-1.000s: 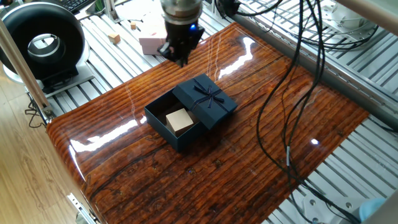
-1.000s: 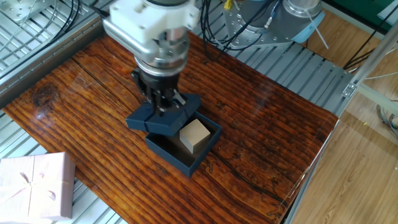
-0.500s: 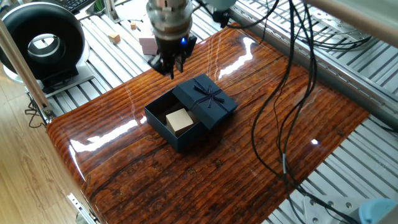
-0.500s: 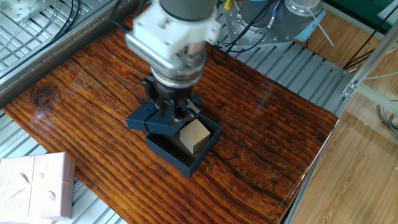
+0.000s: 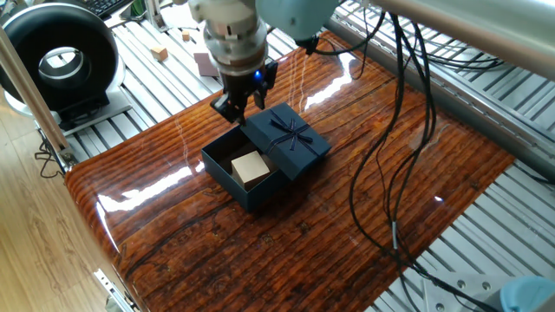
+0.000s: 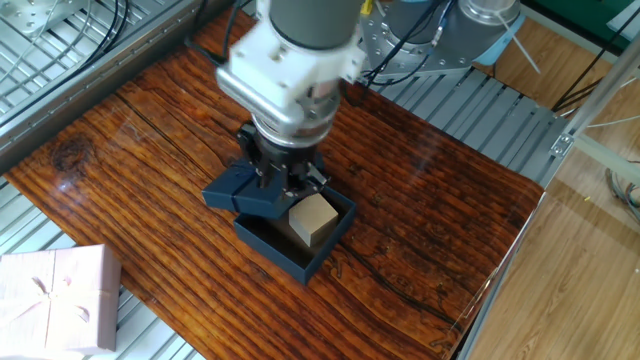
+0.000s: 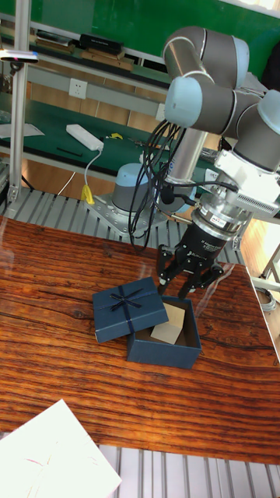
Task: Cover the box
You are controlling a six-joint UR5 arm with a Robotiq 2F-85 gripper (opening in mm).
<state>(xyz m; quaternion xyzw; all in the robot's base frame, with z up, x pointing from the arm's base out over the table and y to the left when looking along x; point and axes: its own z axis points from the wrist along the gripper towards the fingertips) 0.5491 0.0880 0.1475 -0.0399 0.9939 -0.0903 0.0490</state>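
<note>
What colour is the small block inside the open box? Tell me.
Light tan, like plain cardboard or wood. The block shows best in the other fixed view, sitting inside the navy box.

The counter (image 5: 364, 234) is wood with strong dark grain under a glossy varnish that throws white glare at the upper middle and left of one fixed view. The box (image 5: 247, 184) looks like matt navy cardboard, and so does its lid (image 5: 286, 143), whose bow (image 5: 289, 130) is a thin dark ribbon. The block (image 6: 313, 218) inside looks like plain tan card, dull. The pincer (image 7: 185, 284) is black and matt under a smooth grey arm (image 7: 202, 74). Ribbed bare metal (image 5: 130, 65) rims the counter. The pink box (image 6: 55, 300) at lower left of the other fixed view has a soft pale finish
</note>
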